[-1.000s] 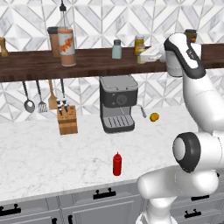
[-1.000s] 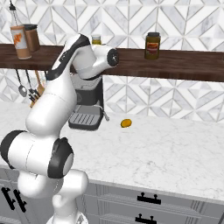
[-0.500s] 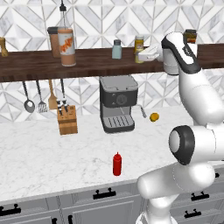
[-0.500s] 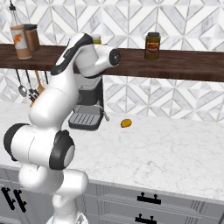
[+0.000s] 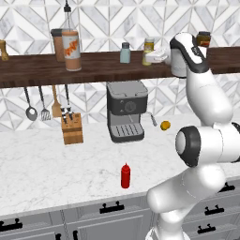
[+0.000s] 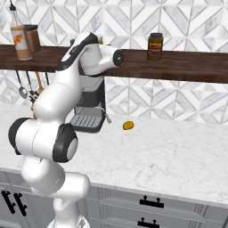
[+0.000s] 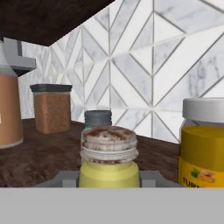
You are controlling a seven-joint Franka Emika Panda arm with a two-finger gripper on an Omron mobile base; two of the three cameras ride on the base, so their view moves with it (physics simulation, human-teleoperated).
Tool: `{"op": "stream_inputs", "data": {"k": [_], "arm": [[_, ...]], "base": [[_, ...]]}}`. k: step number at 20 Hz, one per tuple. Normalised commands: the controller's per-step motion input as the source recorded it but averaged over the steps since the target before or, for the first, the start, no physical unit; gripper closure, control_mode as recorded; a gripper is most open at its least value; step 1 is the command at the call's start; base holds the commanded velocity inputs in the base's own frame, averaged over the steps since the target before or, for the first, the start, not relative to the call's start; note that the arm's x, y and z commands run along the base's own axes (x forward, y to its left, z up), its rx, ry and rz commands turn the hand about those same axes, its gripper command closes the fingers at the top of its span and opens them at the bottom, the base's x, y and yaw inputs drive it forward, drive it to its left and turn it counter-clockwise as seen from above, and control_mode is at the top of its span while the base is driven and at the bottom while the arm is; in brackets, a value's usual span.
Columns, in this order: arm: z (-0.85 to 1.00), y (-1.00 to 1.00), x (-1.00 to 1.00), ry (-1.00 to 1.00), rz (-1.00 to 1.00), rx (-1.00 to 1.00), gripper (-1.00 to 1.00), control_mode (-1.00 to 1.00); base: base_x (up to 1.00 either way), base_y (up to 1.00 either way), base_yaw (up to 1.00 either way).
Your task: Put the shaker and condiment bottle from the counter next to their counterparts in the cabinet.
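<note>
Pale yellow cylindrical shaker [image 7: 109, 162] upright, cap upward, clamped in the gripper [image 7: 109, 180] above the dark wooden cabinet [image 7: 48, 157], pale blue-grey shaker [image 7: 98, 118] just behind, red condiment bottle [image 5: 125, 176] upright on marble tabletop [image 5: 56, 168].

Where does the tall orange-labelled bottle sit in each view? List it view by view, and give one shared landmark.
Left base view: the orange-labelled bottle stands upper left, on the shelf.
Right base view: top left corner, on the shelf's far end.
Hand view: at the left edge, cut off by the frame.
Shared landmark: the brown canister with a dark lid, right beside the bottle in all three views.
</note>
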Motion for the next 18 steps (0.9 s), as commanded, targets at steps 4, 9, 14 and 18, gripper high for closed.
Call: {"op": "stream_inputs", "data": {"k": [4, 9, 14, 18], "arm": [[-0.08, 0.00, 0.29, 0.00, -0.01, 0.01, 1.00, -1.00], [-0.06, 0.01, 0.32, 0.00, -0.01, 0.01, 1.00, -1.00], [-0.11, 0.00, 0.24, 0.00, 0.00, 0.02, 1.00, -1.00], [-0.28, 0.03, 0.14, 0.00, 0.00, 0.00, -1.00, -1.00]], "base": [[0.00, 0.00, 0.00], [0.00, 0.00, 0.00], [0.00, 0.00, 0.00], [0.00, 0.00, 0.00]]}}
